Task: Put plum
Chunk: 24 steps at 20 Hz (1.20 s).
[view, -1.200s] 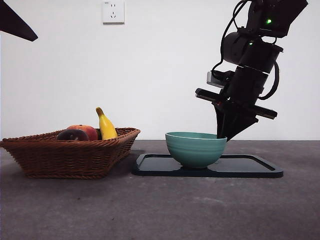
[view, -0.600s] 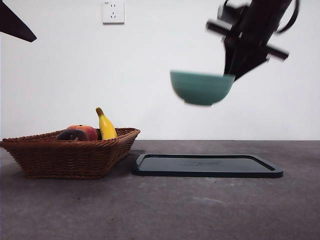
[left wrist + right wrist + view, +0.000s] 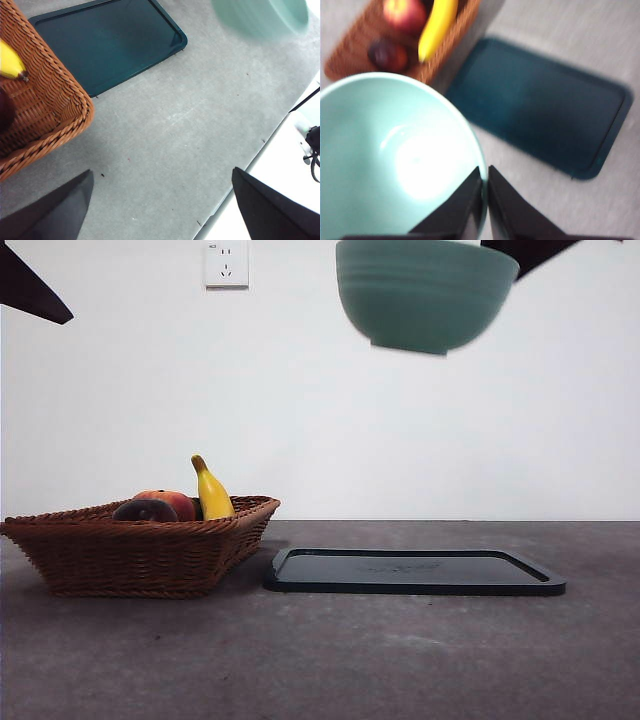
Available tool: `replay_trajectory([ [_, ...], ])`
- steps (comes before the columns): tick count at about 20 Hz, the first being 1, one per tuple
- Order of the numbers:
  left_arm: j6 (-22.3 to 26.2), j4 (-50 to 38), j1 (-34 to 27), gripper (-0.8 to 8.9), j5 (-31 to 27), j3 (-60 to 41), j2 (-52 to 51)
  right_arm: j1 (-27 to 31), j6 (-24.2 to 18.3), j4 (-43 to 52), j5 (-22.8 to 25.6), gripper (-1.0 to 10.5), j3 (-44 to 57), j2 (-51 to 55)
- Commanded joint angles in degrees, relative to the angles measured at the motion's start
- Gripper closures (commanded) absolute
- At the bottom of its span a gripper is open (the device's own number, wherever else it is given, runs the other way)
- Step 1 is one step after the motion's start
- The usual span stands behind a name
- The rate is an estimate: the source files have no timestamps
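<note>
- The right gripper (image 3: 484, 187) is clamped on the rim of the green bowl (image 3: 427, 292), one jaw inside the wall and one outside, nearly closed on it.
- A second ago that bowl stood on the dark tray (image 3: 414, 571); half a second ago it was in mid-air; now it hangs high above the tray, at the top edge of the front view.
- The tray is bare as a result, and nothing stands on it.
- The plum (image 3: 146, 510) has not moved. It lies in the wicker basket (image 3: 140, 552), touching the red-orange fruit (image 3: 174, 502) and near the banana (image 3: 212, 490).
- In the right wrist view the plum shows as a dark blur just past the bowl's rim (the picture is smeared by motion, so its exact contact with the other fruit is hard to read there).
- The left gripper (image 3: 160, 210) waits with its jaws wide apart and nothing between them, above bare table (image 3: 320, 660) beside the basket's corner.
- My reading: the bowl is being carried up off the tray, not toward the basket, and nothing shows that the plum is meant for it; the fruit itself is untouched.
</note>
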<state>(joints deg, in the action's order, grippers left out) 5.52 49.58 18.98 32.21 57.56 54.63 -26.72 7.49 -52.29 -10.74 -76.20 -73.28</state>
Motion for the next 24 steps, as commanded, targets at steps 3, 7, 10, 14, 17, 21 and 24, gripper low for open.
replay_trajectory([
  [3, 1.09, -0.26, 0.22, 3.77, 0.37, 0.7, 0.35, -3.23, 0.74, 4.7, 0.31, 9.4, 9.05, 0.33],
  [7, 1.09, -0.28, 0.22, 3.77, 0.37, 0.7, 0.35, -5.46, 3.08, 12.72, 0.28, 9.4, 18.73, 0.31],
  [10, 1.11, -0.28, 0.22, 3.77, 0.37, 0.7, 0.35, -6.19, 4.31, 17.27, 0.24, 9.4, 24.2, 0.28],
  [14, 1.09, -0.31, 0.22, 3.77, 0.39, 0.7, 0.35, -6.21, 5.01, 20.35, 0.26, 9.4, 28.26, -0.37],
  [17, 1.11, -0.31, 0.22, 3.77, 0.37, 0.7, 0.35, -6.21, 4.98, 21.05, 0.24, 9.4, 28.76, -2.49],
  [21, 1.09, -0.26, 0.22, 3.77, 0.37, 0.7, 0.35, -6.23, 4.92, 22.27, 0.13, 9.4, 28.76, -5.95],
  [24, 1.09, -0.26, 0.22, 3.77, 0.37, 0.7, 0.35, -6.64, 4.48, 22.32, 0.26, 9.4, 28.76, -7.65],
])
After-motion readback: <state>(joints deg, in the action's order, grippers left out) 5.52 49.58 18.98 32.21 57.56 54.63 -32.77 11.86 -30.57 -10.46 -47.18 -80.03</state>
